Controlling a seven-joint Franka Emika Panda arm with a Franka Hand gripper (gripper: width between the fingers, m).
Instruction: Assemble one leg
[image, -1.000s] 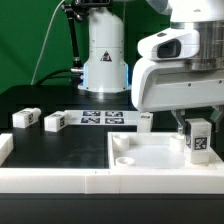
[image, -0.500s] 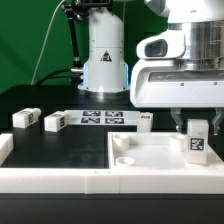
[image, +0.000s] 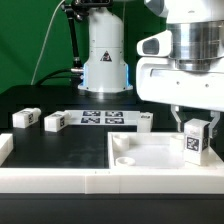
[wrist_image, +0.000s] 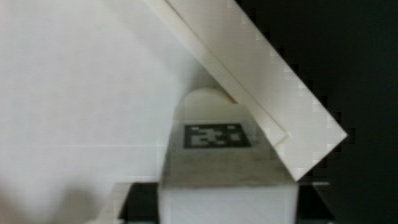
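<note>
Holding the leg (image: 196, 141) upright, gripper (image: 196, 125) clenched on its top; long axis vertical, hanging straight below the wrist, over the panel (image: 150, 150) near-right corner.

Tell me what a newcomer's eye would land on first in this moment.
First, the bulky white pincer at the exterior view's right, shut on a small tagged leg held at the right side of the large white panel; whether the leg touches the panel is unclear. Next, two spare legs lying on the black table at the exterior view's left, beside the marker board.
</note>
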